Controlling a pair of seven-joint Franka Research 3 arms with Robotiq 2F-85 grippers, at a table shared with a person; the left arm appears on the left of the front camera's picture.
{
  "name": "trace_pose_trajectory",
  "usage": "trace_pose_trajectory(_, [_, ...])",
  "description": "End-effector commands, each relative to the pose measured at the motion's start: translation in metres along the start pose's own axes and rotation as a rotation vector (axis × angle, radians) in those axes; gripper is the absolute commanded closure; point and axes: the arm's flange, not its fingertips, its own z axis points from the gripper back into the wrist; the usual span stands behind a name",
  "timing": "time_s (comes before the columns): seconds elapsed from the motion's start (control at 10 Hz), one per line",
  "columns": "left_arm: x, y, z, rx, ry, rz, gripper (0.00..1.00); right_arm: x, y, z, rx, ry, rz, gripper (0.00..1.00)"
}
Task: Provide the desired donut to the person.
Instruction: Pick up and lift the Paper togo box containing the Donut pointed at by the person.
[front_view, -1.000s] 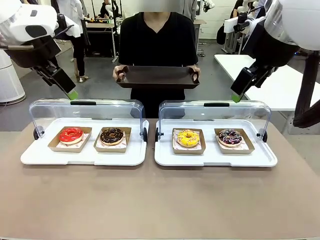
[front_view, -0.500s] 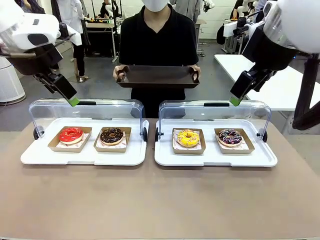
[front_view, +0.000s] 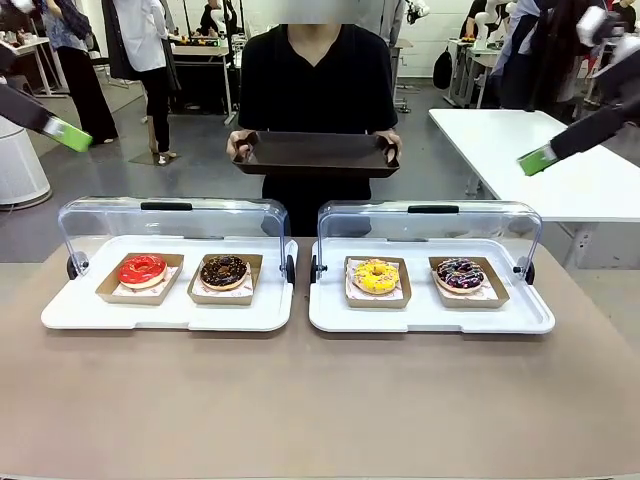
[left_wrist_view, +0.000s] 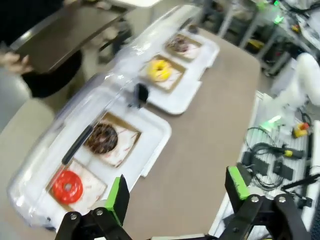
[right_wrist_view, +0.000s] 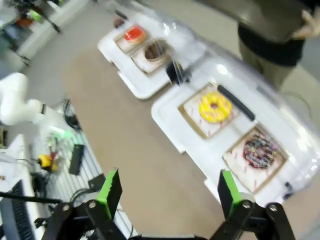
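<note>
Moved outward toward the frame edges since before: left gripper (left_wrist_view: 177, 192) and right gripper (right_wrist_view: 169, 192), fingers spread, holding nothing. In front of open clear lids (front_view: 100, 215) lie red donut (front_view: 142, 269), chocolate donut (front_view: 224, 270), yellow donut (front_view: 376, 275), sprinkled donut (front_view: 460, 274). Beyond them the person (front_view: 315, 80) holds a brown tray (front_view: 315, 153).

On the bench (front_view: 320, 400) 2 trays sit side by side, the left tray (front_view: 60, 315) and the right tray (front_view: 535, 318), just apart at the middle. Along each tray's far side, behind the donuts, rises a cover: the left cover (front_view: 100, 218) and the right cover (front_view: 500, 222). In the left tray lie the outer-left donut (front_view: 142, 270) and the inner-left donut (front_view: 224, 271). In the right tray lie the inner-right donut (front_view: 376, 276) and the outer-right donut (front_view: 460, 274). Behind the bench, facing the gap between the trays, stands the person (front_view: 315, 90), who holds a serving tray (front_view: 315, 155) by both ends, above and beyond the covers. A second table (front_view: 590, 190) stands behind, to the right.
</note>
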Motion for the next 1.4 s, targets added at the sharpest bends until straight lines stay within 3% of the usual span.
trace_pose_trajectory(0.0, [-0.015, 0.023, 0.026, -0.106, -0.039, -0.043, 0.0, -0.018, -0.026, 0.013, 0.124, -0.104, 0.034, 0.0])
trace_pose_trajectory(0.2, [-0.05, 0.043, 0.048, -0.127, -0.092, -0.059, 0.0, -0.051, -0.051, 0.036, 0.201, -0.27, 0.083, 0.0])
trace_pose_trajectory(0.3, [-0.062, 0.05, 0.055, -0.118, -0.116, -0.06, 0.0, -0.062, -0.06, 0.042, 0.216, -0.298, 0.066, 0.0])
trace_pose_trajectory(0.7, [-0.102, 0.056, 0.085, -0.068, -0.168, -0.063, 0.0, -0.089, -0.056, 0.06, 0.222, -0.253, 0.1, 0.0])
trace_pose_trajectory(1.1, [-0.113, 0.057, 0.087, -0.022, -0.101, -0.013, 0.0, -0.096, -0.046, 0.069, 0.184, -0.265, 0.121, 0.0])
trace_pose_trajectory(1.3, [-0.115, 0.06, 0.096, -0.042, -0.137, -0.016, 0.0, -0.097, -0.054, 0.069, 0.201, -0.261, 0.075, 0.0])
